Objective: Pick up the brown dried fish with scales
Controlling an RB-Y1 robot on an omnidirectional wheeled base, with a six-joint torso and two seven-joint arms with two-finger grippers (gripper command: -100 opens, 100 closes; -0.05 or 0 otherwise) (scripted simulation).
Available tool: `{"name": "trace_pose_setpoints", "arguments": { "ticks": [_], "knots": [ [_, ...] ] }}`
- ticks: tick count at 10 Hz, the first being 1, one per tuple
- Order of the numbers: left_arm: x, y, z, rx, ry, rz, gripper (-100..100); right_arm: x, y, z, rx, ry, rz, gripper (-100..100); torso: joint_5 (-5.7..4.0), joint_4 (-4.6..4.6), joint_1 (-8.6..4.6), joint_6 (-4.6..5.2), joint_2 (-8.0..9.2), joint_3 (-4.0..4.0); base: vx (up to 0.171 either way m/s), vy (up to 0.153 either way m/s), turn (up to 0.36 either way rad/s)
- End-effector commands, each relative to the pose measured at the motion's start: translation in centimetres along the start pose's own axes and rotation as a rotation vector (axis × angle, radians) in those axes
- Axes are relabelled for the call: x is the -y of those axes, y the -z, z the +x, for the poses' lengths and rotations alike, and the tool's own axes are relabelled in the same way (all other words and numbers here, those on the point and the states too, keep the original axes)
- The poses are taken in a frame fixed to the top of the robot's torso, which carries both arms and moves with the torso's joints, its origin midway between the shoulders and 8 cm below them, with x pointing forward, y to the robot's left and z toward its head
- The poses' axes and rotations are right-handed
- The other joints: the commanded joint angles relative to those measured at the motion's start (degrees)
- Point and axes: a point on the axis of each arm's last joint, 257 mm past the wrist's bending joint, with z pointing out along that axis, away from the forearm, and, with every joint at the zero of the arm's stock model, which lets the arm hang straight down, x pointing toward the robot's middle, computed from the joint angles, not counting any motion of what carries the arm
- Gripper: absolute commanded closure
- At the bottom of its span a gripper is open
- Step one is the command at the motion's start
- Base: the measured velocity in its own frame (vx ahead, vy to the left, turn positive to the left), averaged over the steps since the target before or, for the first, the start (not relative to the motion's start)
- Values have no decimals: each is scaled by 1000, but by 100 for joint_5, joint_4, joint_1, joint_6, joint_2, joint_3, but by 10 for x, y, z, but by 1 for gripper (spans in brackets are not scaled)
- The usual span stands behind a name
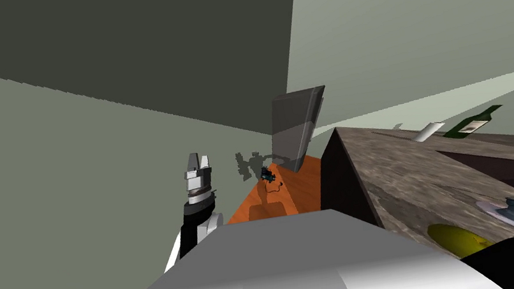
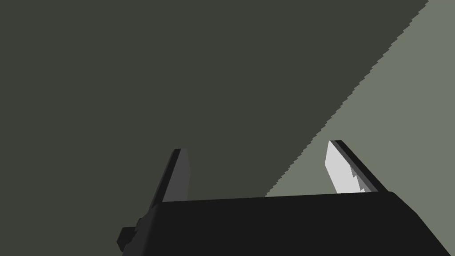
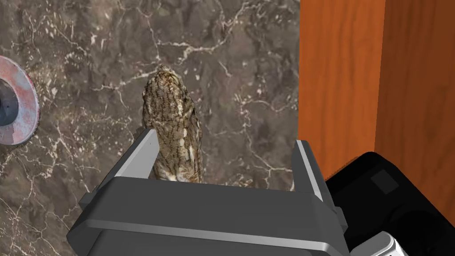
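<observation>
Work over the brown marbled surface (image 3: 244, 66), clear of the orange wooden panel (image 3: 340, 80) alongside. Hold the right pincer (image 3: 225, 140) spread, fingers apart and clamped on nothing, astride the brown scaly fish (image 3: 175, 129) lying flat on that surface. Shift sideways before closing: fish close beside one finger, well off the other. Lower until both fingers flank the body, then close gently across its narrow width. Treat the fish's near end as unverified: hidden behind the pincer body, possibly the tail. Disregard the pink disc (image 3: 20, 106), cut off at the edge of view. Leave the left pincer (image 2: 257, 146) raised, fingers apart, empty.
</observation>
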Motion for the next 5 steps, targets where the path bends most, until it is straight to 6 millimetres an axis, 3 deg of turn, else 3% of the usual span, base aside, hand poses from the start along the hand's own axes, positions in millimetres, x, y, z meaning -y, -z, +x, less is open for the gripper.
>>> {"name": "trace_pose_setpoints", "arguments": {
  "ticks": [1, 3, 4, 5],
  "knots": [
    [0, 0, 0, 0, 0, 0, 0, 4, 2, -1, -2, 12, 5, -100, 0, 0, 0, 0, 0, 0, 5, -32, 3],
    [0, 0, 0, 0, 0, 0, 0, 19, 0, -14, 20, 63, 37, -100, 5, 3, 15, 1, 13, 8, 15, -75, 32],
    [0, 0, 0, 0, 0, 0, 0, 17, -9, -29, 50, 79, 38, -100, 1, 2, -1, 0, 8, 5, 40, -126, 52],
    [0, 0, 0, 0, 0, 0, 0, 17, -9, -30, 51, 79, 38, -100, -5, 2, -13, 0, 3, 3, 34, -95, 24]
  ]
}}
